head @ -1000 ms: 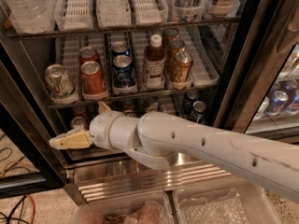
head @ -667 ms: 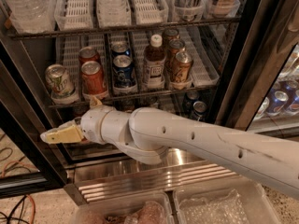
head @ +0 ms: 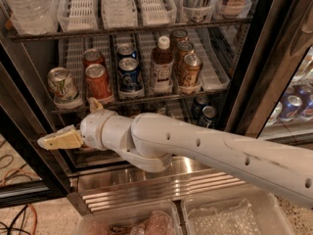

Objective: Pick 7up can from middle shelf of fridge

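The 7up can [head: 61,83], pale silver with green lettering, stands at the left end of the middle shelf [head: 146,100] of the fridge [head: 266,77]. My gripper [head: 68,122] is below and in front of that shelf, just under the 7up can and a red can [head: 98,81]. Its tan fingers [head: 59,139] are spread apart and hold nothing; one points left, the other tip pokes up behind the wrist. The white arm reaches in from the lower right and hides part of the lower rack.
On the middle shelf are a blue can [head: 129,74], a brown bottle [head: 161,65] and brown cans [head: 190,68]. Water bottles [head: 24,6] stand on the rack above. Dark cans [head: 209,114] are below, and two clear bins [head: 230,218] lie before the steel base [head: 146,186].
The gripper has moved left and slightly up, from under the red cans toward the spot below the 7up can. The cans have not moved.
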{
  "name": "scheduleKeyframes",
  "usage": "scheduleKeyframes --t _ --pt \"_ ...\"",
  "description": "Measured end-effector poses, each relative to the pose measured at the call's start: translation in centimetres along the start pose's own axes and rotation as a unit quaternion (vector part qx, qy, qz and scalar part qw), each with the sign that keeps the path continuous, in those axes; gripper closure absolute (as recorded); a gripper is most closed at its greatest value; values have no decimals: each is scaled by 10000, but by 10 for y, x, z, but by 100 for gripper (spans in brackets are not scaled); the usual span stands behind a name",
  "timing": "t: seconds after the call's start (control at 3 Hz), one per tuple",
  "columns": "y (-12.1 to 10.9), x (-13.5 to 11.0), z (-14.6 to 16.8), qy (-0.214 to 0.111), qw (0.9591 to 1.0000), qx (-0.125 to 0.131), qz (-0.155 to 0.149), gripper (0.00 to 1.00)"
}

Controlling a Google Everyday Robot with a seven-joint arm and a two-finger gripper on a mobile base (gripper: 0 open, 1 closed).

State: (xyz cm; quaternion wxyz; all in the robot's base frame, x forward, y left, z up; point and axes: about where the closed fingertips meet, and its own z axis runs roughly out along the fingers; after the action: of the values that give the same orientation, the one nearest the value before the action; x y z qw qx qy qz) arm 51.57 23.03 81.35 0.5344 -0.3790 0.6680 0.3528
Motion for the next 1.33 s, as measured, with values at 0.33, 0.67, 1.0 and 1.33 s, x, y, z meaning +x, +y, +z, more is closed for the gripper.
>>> scheduleKeyframes --t 0.33,0.67,1.0,1.33 --pt "1 -6 4 -68 9998 126 -148 0" --pt "-2 -8 8 -47 9986 412 -327 17" --pt "-5 -9 14 -59 9963 707 -481 24" --pt "-9 -12 25 -116 9938 925 -605 22"
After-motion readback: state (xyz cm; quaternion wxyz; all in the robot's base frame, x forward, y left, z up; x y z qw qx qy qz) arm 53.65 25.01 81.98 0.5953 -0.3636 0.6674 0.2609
